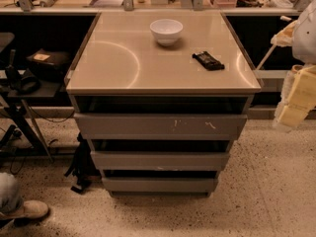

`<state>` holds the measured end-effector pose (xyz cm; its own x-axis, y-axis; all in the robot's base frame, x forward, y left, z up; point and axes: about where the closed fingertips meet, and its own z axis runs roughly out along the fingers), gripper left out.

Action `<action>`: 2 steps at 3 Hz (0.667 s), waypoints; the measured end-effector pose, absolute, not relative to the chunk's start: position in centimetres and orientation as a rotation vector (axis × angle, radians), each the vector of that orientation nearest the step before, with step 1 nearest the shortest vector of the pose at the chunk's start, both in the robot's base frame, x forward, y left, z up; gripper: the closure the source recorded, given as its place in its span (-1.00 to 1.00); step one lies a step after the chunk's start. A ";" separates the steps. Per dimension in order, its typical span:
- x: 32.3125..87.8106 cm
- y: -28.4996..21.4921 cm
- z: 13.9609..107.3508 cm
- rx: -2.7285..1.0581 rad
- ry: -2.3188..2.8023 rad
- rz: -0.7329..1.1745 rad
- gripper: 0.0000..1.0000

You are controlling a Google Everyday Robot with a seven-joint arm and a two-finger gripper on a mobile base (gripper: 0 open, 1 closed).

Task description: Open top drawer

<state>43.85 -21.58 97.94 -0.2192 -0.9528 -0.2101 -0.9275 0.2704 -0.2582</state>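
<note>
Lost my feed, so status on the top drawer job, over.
Gripper at frame's right edge, apart from the top drawer. Drawer front untouched, dark gap above it. Bowl and black object sit on the countertop, not in the way.

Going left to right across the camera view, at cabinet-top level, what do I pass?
Dark bag, white bowl, small black object, then the gripper at the right edge, beside the cabinet.
</note>
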 end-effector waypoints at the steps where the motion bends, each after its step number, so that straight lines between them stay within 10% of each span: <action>1: 43.8 -21.6 97.9 -1.718 2.223 -0.110 -1.00; 2: 44.3 -21.8 96.2 -1.695 2.220 -0.112 -1.00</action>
<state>44.26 -21.78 96.21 -0.2268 -0.9483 -0.2221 -0.9210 0.2830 -0.2678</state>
